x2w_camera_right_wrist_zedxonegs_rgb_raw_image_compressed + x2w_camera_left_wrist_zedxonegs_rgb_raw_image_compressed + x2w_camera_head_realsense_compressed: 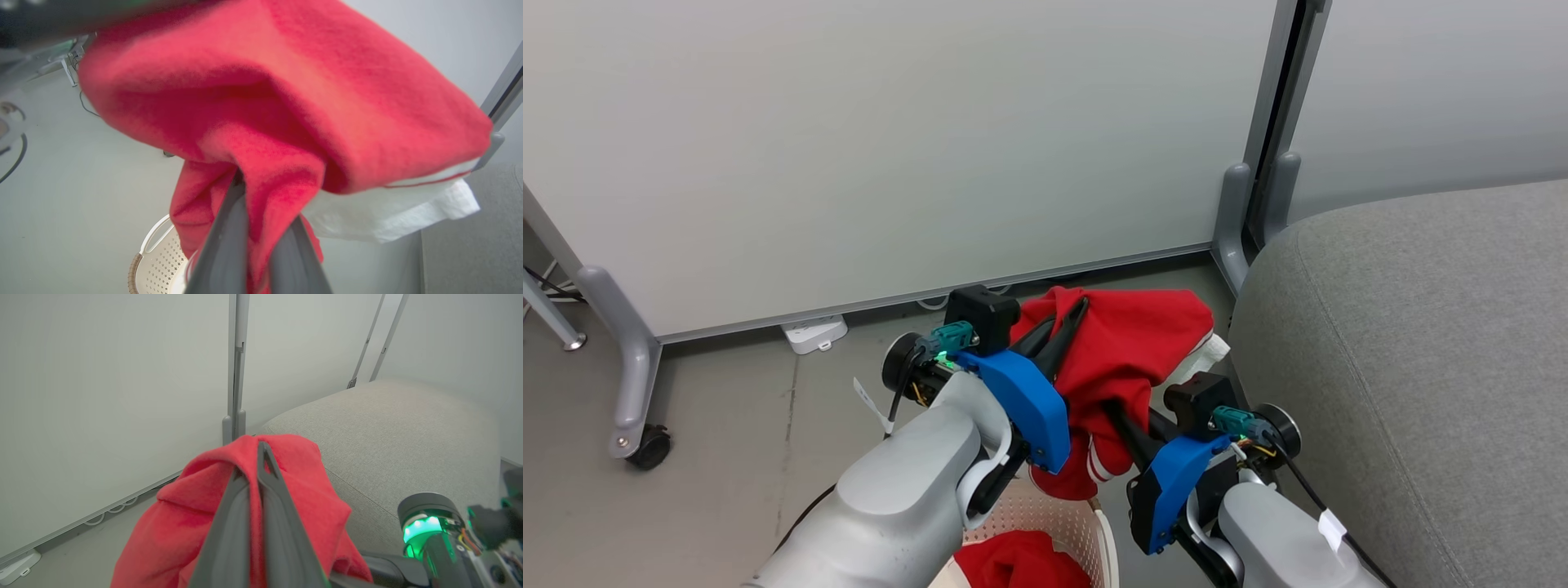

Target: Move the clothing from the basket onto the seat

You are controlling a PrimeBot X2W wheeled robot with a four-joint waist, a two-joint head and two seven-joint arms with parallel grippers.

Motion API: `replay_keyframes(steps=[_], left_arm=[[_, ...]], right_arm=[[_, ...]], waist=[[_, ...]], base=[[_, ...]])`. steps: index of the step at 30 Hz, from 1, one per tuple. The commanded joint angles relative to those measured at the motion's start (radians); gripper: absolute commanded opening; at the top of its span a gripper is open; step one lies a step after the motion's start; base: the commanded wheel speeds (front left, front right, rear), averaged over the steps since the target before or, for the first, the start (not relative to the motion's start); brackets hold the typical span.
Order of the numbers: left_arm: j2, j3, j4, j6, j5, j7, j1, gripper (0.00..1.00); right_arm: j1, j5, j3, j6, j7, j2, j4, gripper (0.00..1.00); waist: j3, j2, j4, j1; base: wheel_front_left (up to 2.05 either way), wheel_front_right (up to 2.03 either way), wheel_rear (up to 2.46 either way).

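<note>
A bright red garment of the clothing (pixel 1131 343) with white trim hangs in the air between my two grippers, above the floor and just left of the grey seat (pixel 1413 367). My left gripper (pixel 1072 317) is shut on its upper fold; the left wrist view shows red cloth pinched between the dark fingers (pixel 282 506). Lower down, my right gripper (pixel 1112 410) is shut on a bunched part, its fingertips buried in the fabric (pixel 286 122). The cream basket (pixel 1086 523) stands below with a second red garment (pixel 1021 563) in it.
Pale partition panels stand behind, on grey feet with a caster (pixel 649 447). A grey post (pixel 1241 237) rises at the seat's far left corner. A white power strip (pixel 814 333) lies on the floor by the panel. The seat's top (pixel 388 428) is bare.
</note>
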Motion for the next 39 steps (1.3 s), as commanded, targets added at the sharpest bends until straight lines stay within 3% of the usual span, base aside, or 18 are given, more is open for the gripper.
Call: replay_keyframes(steps=[1, 8, 9, 10, 18, 30, 39], left_arm=[[0.003, -0.002, 0.003, 0.004, -0.003, -0.011, -0.016, 0.0], [0.003, -0.014, 0.013, 0.005, -0.012, -0.02, -0.022, 0.0], [0.003, -0.016, 0.013, 0.006, -0.012, -0.021, -0.022, 0.55], [0.003, -0.017, 0.013, 0.007, -0.009, -0.022, -0.022, 1.0], [0.022, 0.015, -0.016, 0.016, 0.05, -0.043, 0.014, 1.0], [0.145, 0.284, -0.343, 0.04, 0.32, -0.042, 0.322, 1.0], [0.159, 0.502, -0.463, 0.008, 0.468, -0.042, 0.551, 1.0]], right_arm=[[-0.015, 0.004, 0.001, -0.001, -0.006, -0.001, 0.006, 0.0], [-0.015, 0.009, 0.007, -0.001, -0.017, -0.001, 0.018, 0.0], [-0.016, 0.01, 0.007, -0.001, -0.019, -0.001, 0.019, 0.0], [-0.017, 0.01, 0.008, -0.001, -0.02, -0.001, 0.02, 0.0], [-0.029, -0.009, -0.012, -0.001, -0.04, -0.001, 0.029, 0.0], [-0.02, -0.037, -0.061, -0.001, -0.054, -0.001, 0.016, 0.0], [-0.012, -0.071, -0.103, -0.001, -0.059, -0.001, 0.006, 0.0]], waist=[[-0.001, 0.0, 0.0, -0.0001], [-0.006, 0.0, -0.001, -0.0001], [-0.007, 0.0, -0.001, -0.0001], [-0.007, 0.0, -0.001, -0.0001], [-0.003, 0.0, 0.005, -0.0001], [0.014, 0.0, 0.02, -0.0001], [0.025, 0.0, 0.029, -0.0001]], base=[[0.0, 0.0, 0.0], [0.0, 0.0, 0.0], [0.0, 0.0, 0.0], [0.0, 0.0, 0.0], [0.0, 0.0, 0.0], [0.0, 0.0, 0.0], [0.0, 0.0, 0.0]])
